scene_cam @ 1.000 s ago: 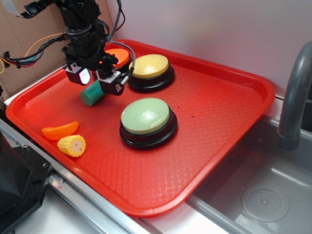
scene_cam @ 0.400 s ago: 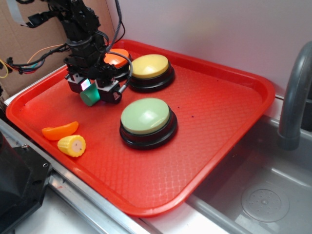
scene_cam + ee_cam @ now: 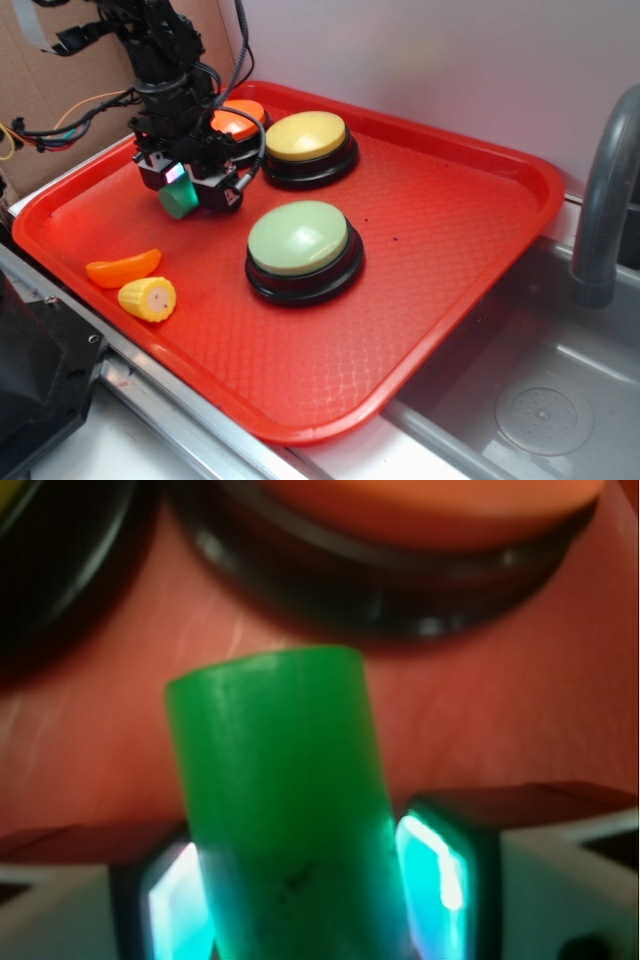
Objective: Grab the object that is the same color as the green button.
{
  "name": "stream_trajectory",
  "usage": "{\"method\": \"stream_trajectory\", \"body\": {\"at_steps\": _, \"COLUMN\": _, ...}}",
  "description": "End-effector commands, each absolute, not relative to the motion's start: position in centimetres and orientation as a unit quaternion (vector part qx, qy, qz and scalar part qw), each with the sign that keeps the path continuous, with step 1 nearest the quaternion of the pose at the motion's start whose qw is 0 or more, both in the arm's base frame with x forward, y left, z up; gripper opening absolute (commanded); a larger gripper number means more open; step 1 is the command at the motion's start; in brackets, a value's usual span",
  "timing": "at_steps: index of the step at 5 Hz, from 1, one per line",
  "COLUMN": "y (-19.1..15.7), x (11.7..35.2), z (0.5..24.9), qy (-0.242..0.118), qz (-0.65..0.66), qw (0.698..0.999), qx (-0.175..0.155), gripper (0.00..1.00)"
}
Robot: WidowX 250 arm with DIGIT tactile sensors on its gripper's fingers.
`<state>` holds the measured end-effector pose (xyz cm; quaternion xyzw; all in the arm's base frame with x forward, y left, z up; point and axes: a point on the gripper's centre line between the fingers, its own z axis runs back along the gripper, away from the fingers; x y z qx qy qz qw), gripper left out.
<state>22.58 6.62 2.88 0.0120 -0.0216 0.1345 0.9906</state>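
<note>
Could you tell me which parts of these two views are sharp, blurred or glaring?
Wrist view: the green cylinder is soft, the orange button behind blurred, the fingers glow cyan-white. Exterior view: evenly lit and sharp, with mild sheen on the green button.

black jointed arm (image 3: pixel 160 50) draped in black cables, orange and yellow wires trailing leftward; its end effector (image 3: pixel 188 189) has blocky black fingers (image 3: pixel 222 190) with pale glowing pads (image 3: pixel 435 865).
</note>
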Motion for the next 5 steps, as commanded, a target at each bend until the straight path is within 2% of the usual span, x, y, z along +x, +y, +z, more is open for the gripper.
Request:
{"method": "stream_trajectory", "body": {"at_steps": 1, "y": 3.4, "x": 22.3, "z": 12.2, "qy": -0.072, "qz": 0.107, "qw": 0.992, "qx": 0.015, "gripper": 0.00}}
{"method": "stream_trajectory", "body": {"at_steps": 2, "y": 1.4, "x": 20.7, "z": 14.9, "qy": -0.087, "qz": 0.066, "qw": 0.994, "qx": -0.013, "gripper": 0.00}}
{"method": "stream_trajectory", "body": {"at_steps": 3, "y": -0.6, "x": 18.7, "z": 16.4, "qy": -0.089, "qz": 0.047, "qw": 0.995, "qx": -0.018, "gripper": 0.00}}
{"method": "stream_trajectory", "body": {"at_steps": 4, "y": -1.1, "x": 18.2, "z": 15.7, "qy": -0.087, "qz": 0.056, "qw": 0.994, "qx": -0.029, "gripper": 0.00}}
{"method": "stream_trajectory", "body": {"at_steps": 5, "y": -0.2, "x": 18.3, "z": 15.5, "qy": -0.082, "qz": 0.080, "qw": 0.993, "qx": -0.017, "gripper": 0.00}}
